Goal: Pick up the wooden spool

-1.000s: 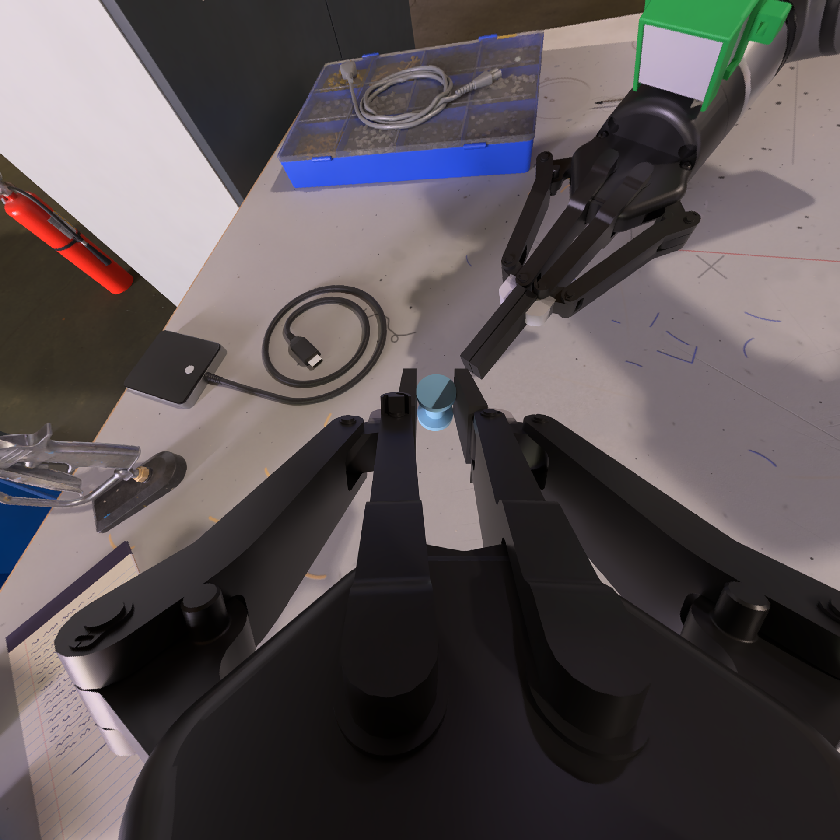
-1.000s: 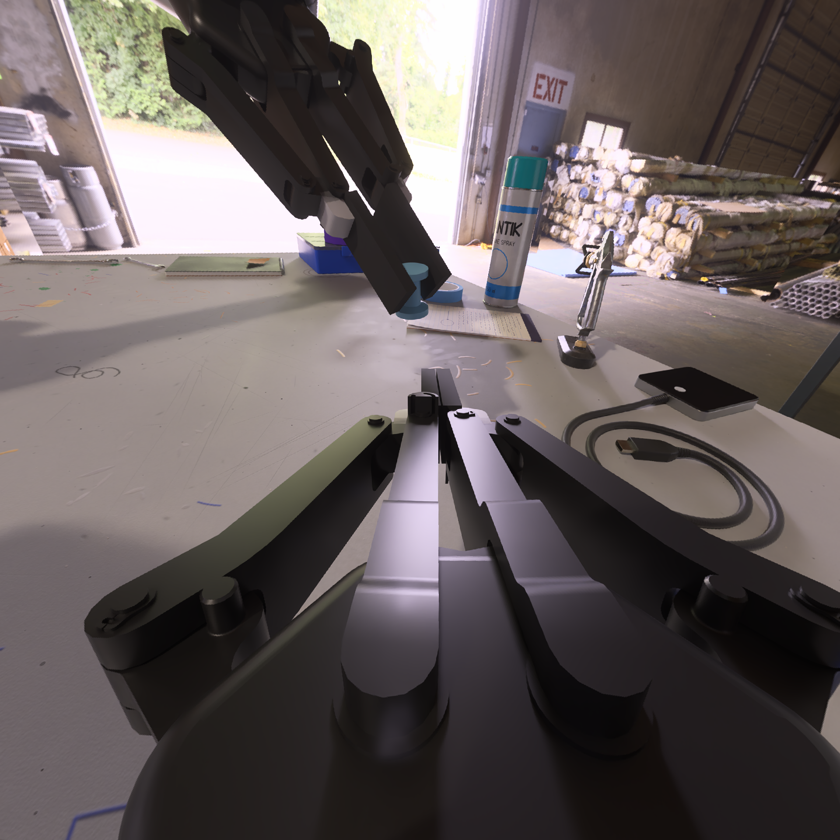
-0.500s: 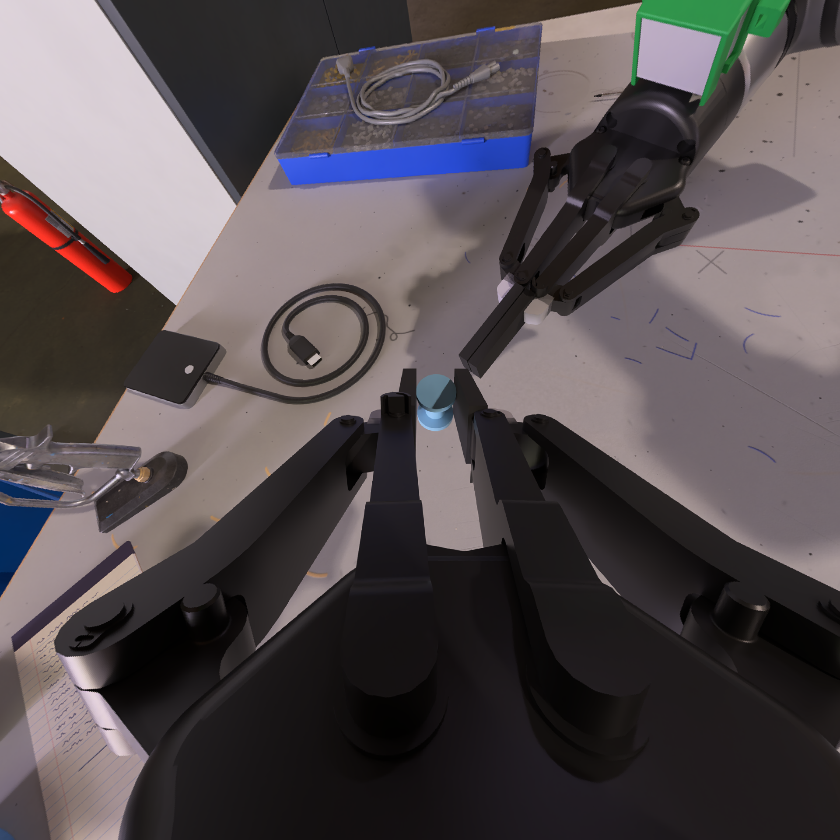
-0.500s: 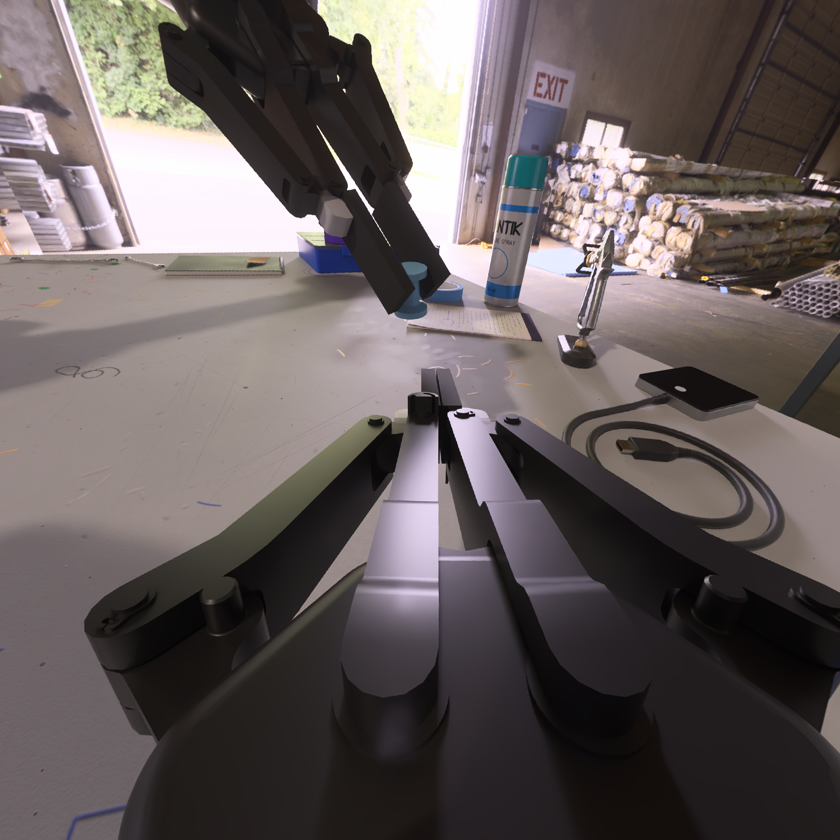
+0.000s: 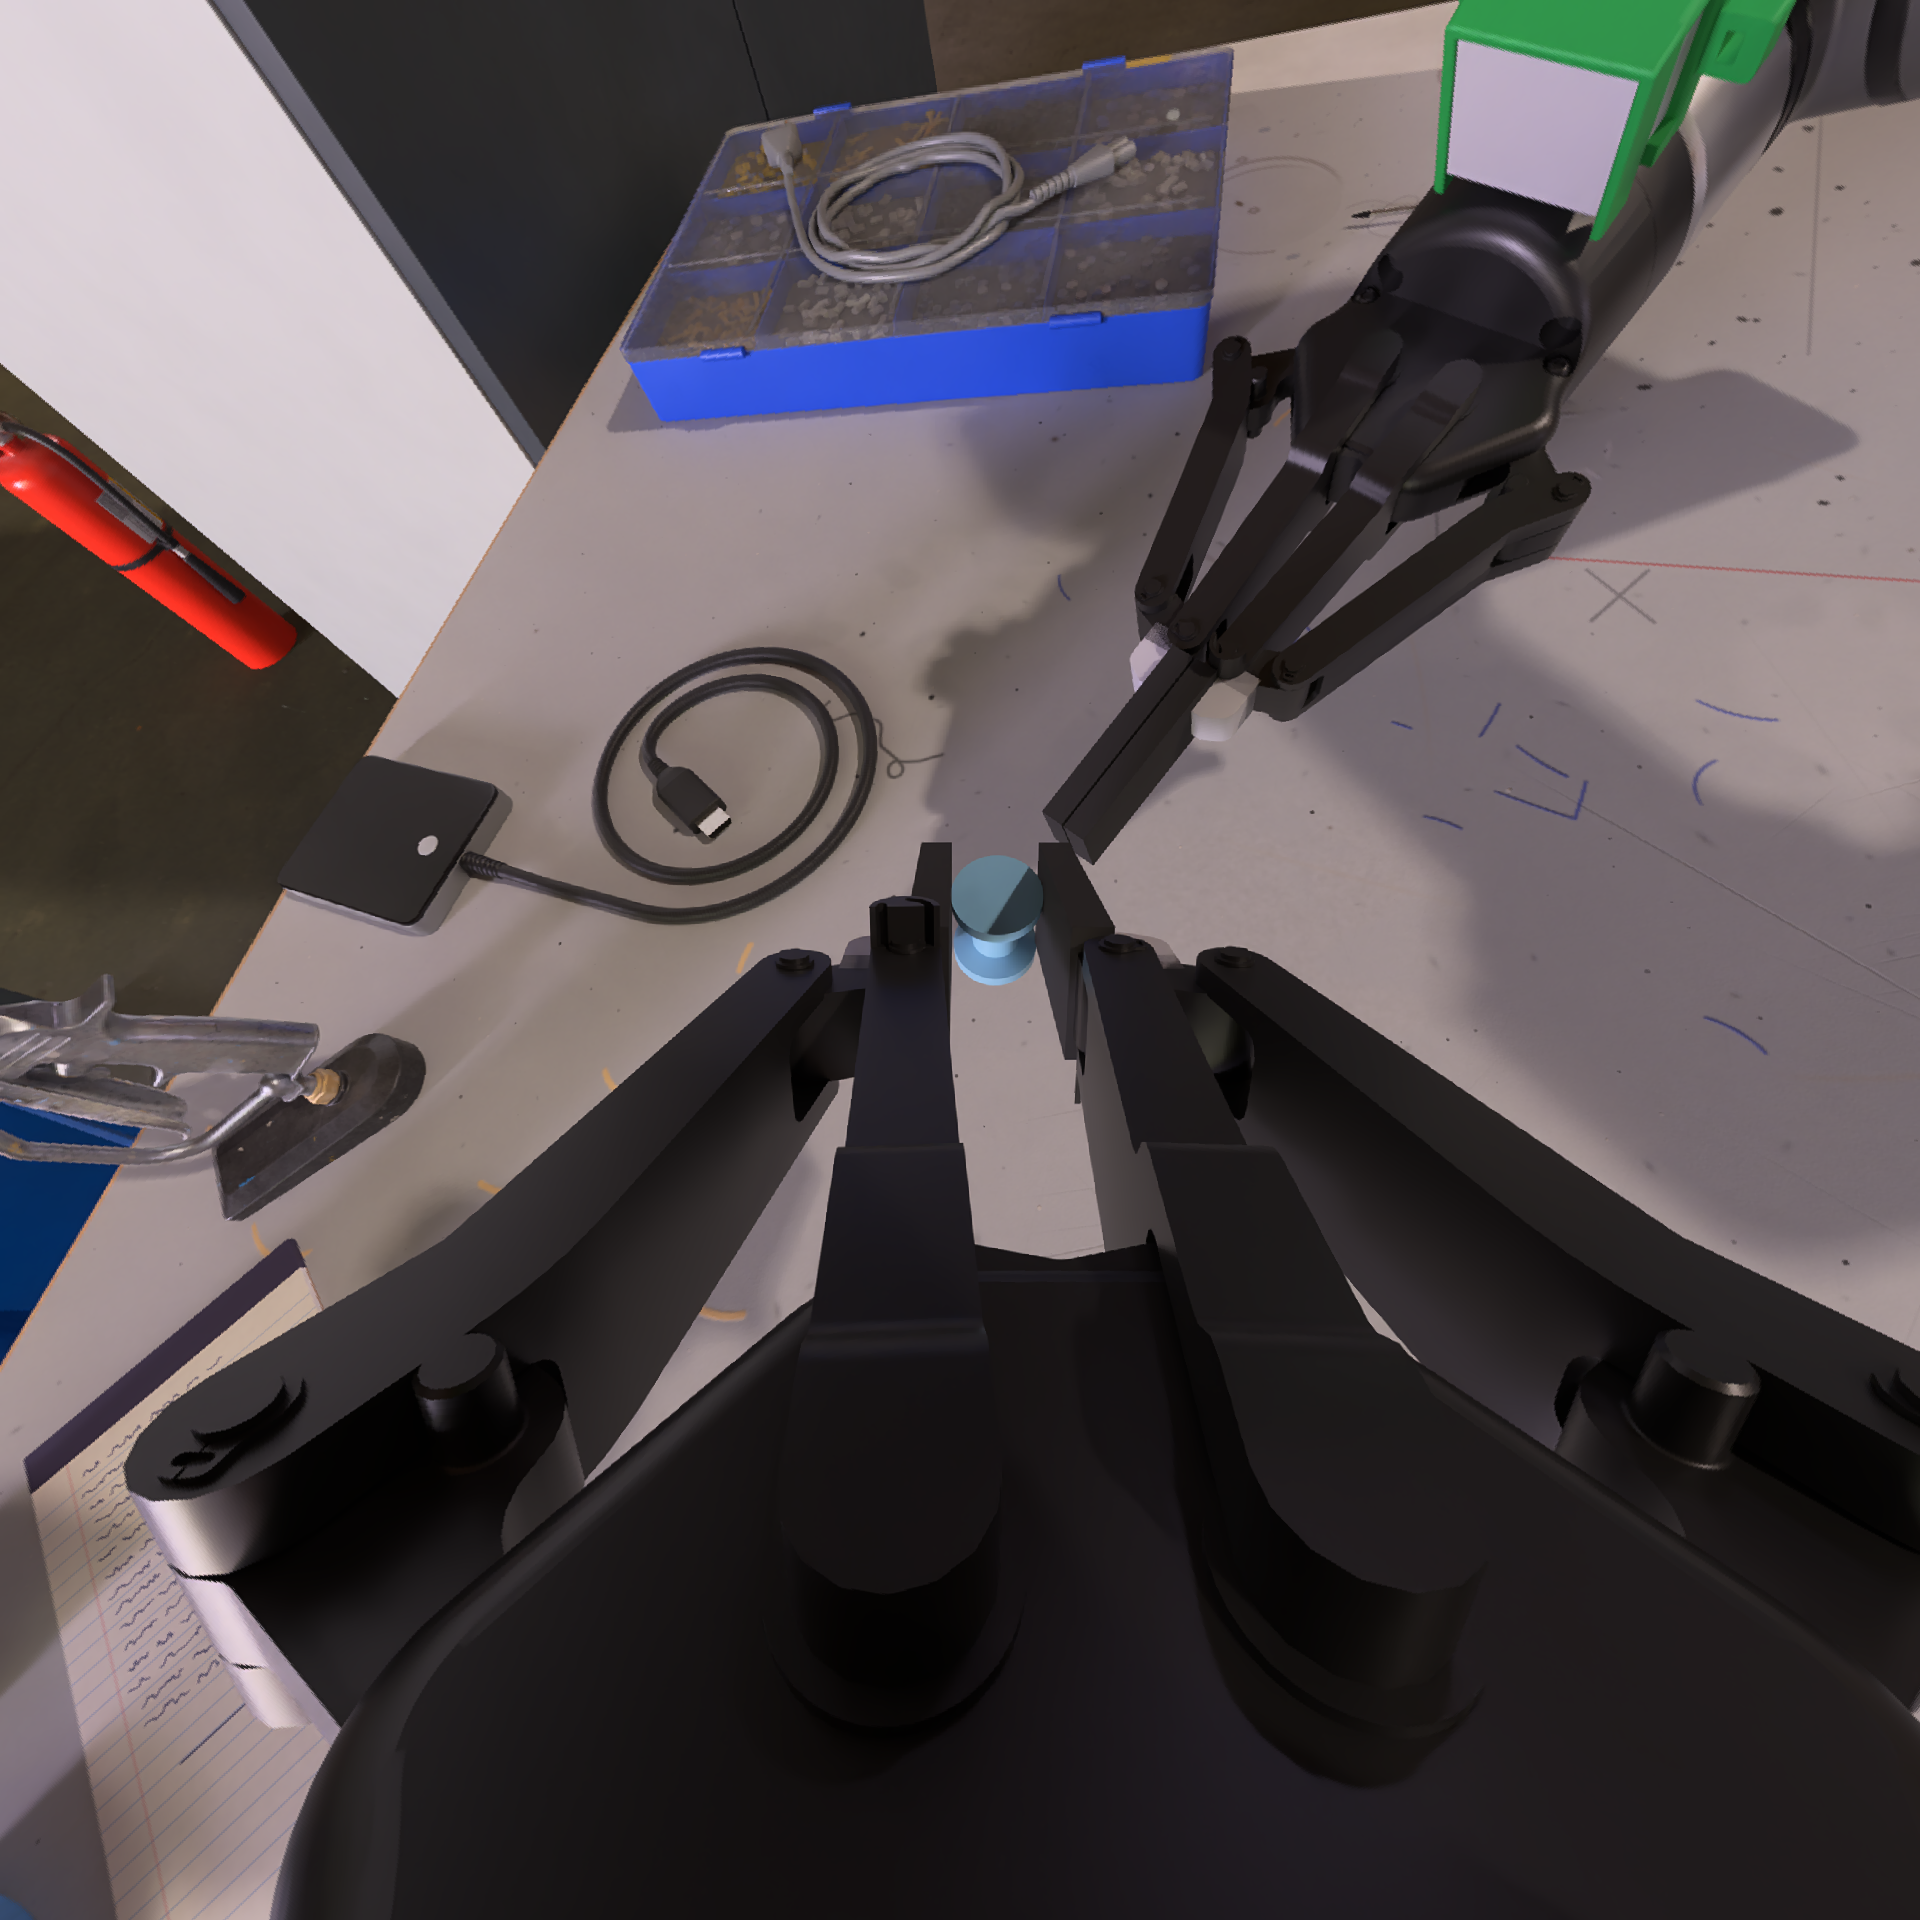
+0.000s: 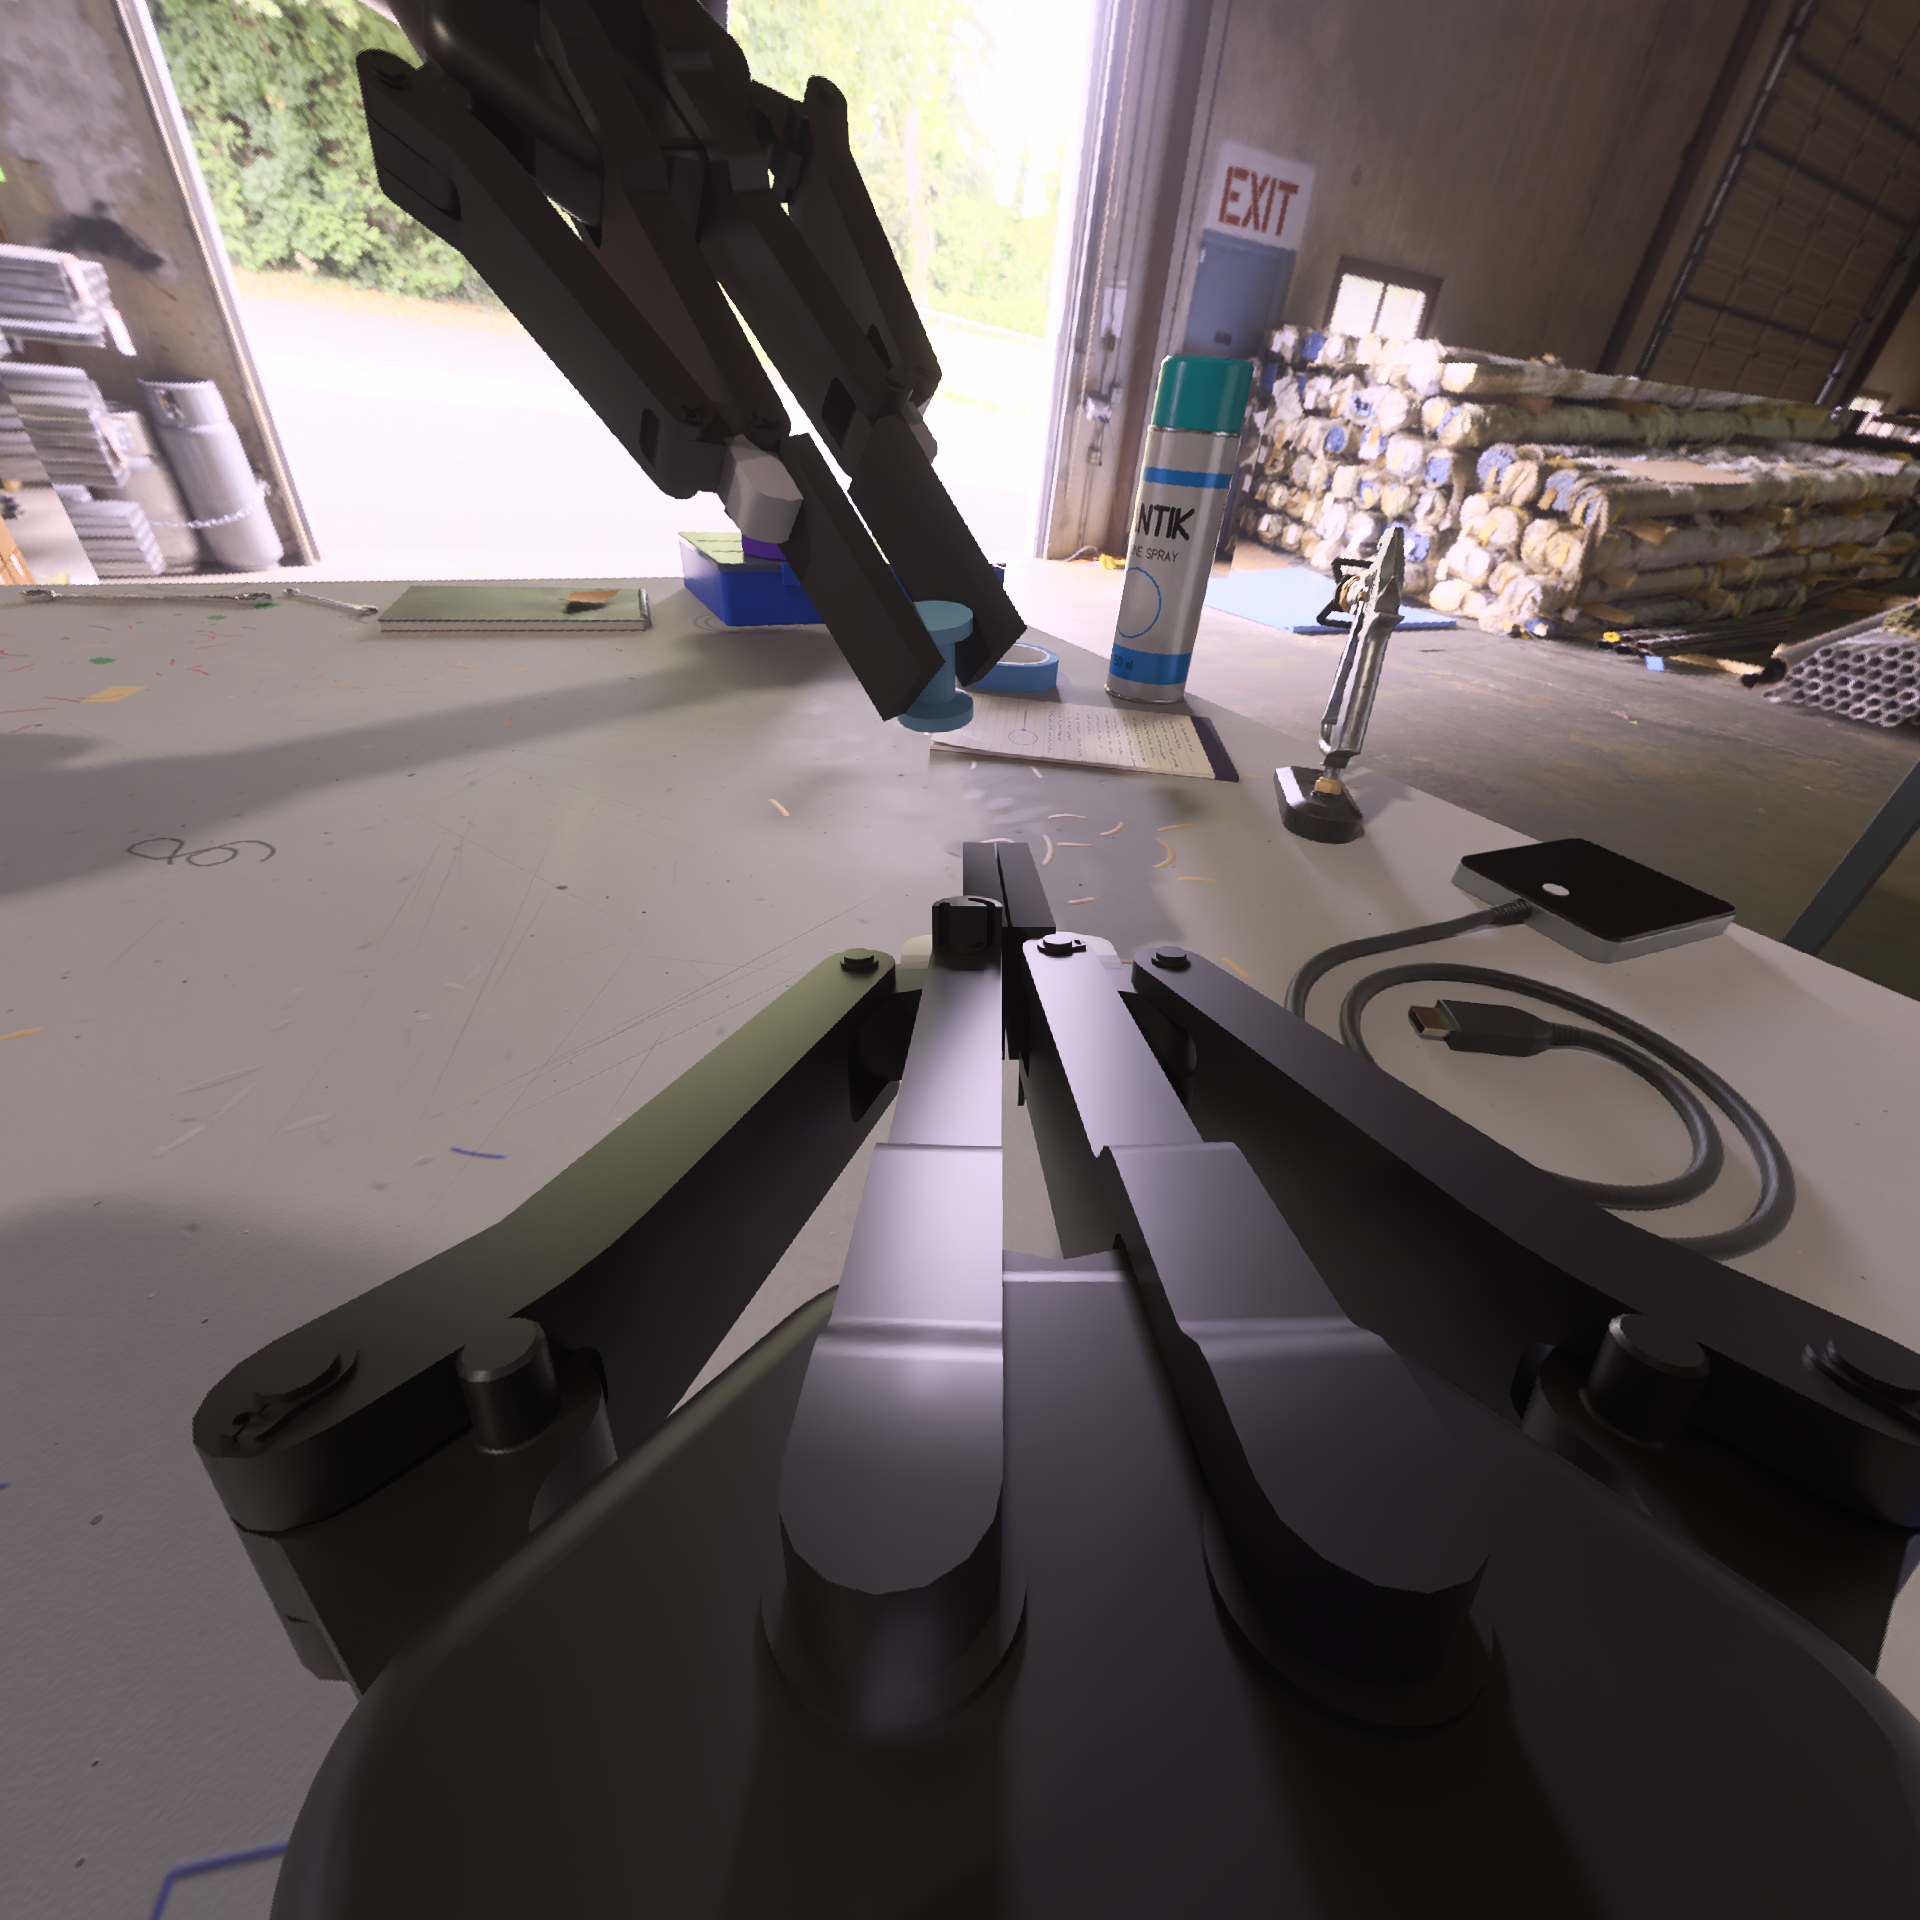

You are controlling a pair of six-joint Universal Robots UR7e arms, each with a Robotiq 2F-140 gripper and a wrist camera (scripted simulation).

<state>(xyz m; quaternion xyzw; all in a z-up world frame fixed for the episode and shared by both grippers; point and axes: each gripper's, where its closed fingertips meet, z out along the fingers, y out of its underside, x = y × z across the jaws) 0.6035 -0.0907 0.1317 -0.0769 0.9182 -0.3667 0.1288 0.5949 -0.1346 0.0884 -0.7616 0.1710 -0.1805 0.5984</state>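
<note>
The spool (image 5: 995,914) is light blue, with two flanges. My left gripper (image 5: 994,862) is shut on it, one finger on each side. In the right wrist view the left gripper (image 6: 951,675) comes down from the upper left and holds the spool (image 6: 935,709) a little above the grey table (image 6: 416,935). My right gripper (image 6: 1003,873) is shut and empty, low over the table. In the left wrist view its closed tips (image 5: 1075,831) lie just beyond and to the right of the spool.
A blue parts box with a grey cable (image 5: 935,239) stands at the back. A coiled black cable (image 5: 727,779) and a black pad (image 5: 390,842) lie left, near the table edge. A spray can (image 6: 1174,530), a notepad (image 6: 1091,732), a tape roll (image 6: 1029,665) and a metal tool (image 6: 1351,665) stand behind the spool.
The left gripper has shifted slightly with the spool still in it, so the table things sit a little differently in its view. The right gripper has stayed shut and still.
</note>
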